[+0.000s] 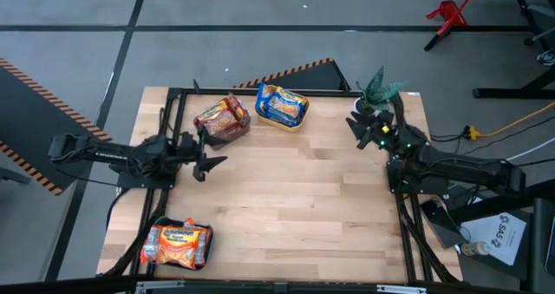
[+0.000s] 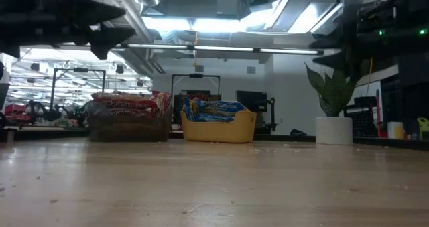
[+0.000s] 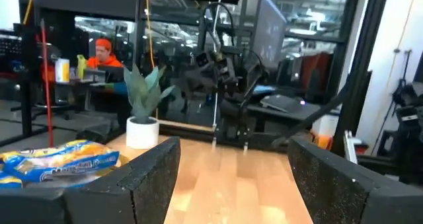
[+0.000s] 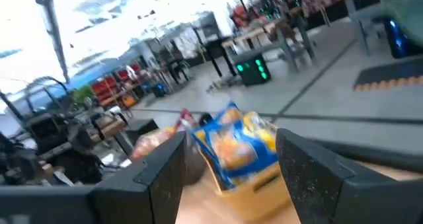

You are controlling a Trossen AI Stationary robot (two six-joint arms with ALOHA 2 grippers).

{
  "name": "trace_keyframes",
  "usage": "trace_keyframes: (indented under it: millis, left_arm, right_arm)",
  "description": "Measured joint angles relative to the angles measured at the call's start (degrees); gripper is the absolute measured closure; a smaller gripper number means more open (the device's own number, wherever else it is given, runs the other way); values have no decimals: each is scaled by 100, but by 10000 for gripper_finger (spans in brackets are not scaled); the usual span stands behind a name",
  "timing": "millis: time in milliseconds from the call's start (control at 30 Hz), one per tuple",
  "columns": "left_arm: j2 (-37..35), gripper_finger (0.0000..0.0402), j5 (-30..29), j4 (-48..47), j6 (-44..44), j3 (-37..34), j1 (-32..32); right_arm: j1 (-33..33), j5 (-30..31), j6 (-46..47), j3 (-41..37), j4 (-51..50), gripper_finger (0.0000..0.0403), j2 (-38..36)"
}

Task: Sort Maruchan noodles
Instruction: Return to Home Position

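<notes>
**benchrat:** How tight is it around the arms right now?

**stackoverload:** Pretty roomy tbh. The Maruchan noodles all sit at the rim of the wooden table (image 1: 303, 212). The red packs (image 1: 223, 118) are heaped in the grey bin (image 2: 127, 129) and the blue-yellow packs (image 1: 282, 106) are in the yellow bin (image 2: 218, 130). Both bins are on the far edge, side by side but not touching. The orange packs (image 1: 176, 245) fill a dark bin (image 1: 211, 242) at the near-left corner. Between those it's one wide stretch of open boards.

**benchrat:** And the grippers?

**stackoverload:** The left gripper (image 3: 234, 148) hangs over the left side, just on the near side of the grey bin. Its fingers (image 3: 149, 178) are spread apart with nothing between them. The right gripper (image 4: 231, 141) is by the right edge, near the potted plant (image 2: 333, 96) in the far-right corner, also spread and holding nothing. From table height both arms only show up top, well above the wood.

**benchrat:** Surroundings?

**stackoverload:** The table is light planks, with a few specks in front of the bins. Past the far edge there's grey floor with orange-black hazard tape (image 1: 290, 72), and a yellow cable (image 1: 512, 120) runs off the right side. A person in an orange cap (image 3: 102, 49) sits at a desk beyond the plant.
</notes>
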Motion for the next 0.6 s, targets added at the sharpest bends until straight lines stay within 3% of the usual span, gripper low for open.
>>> trace_keyframes:
  millis: [100,200,300,367,467,600]
  left_arm:
    - [-593,127,1,-571,-163,0,4]
    - [-1261,127,11,-1457,-336,0,4]
    - [-1939,127,13,-2329,-362,0,4]
    - [-2369,127,-31,-2857,-285,0,4]
    - [-2903,127,-324,-3505,-145,0,4]
    - [-2959,127,-370,-3668,-142,2,6]
  right_arm:
    - [-427,-465,-164,342,-471,182,-397]
    - [-895,-872,-386,932,-1874,182,-893]
    - [-1333,-826,-589,1531,-3585,182,-1420]
    - [-1549,-705,-599,1621,-4136,182,-1863]
    - [-1681,-866,-404,1279,-4515,182,-2692]
    - [-1551,-1620,162,405,-3725,182,-2620]
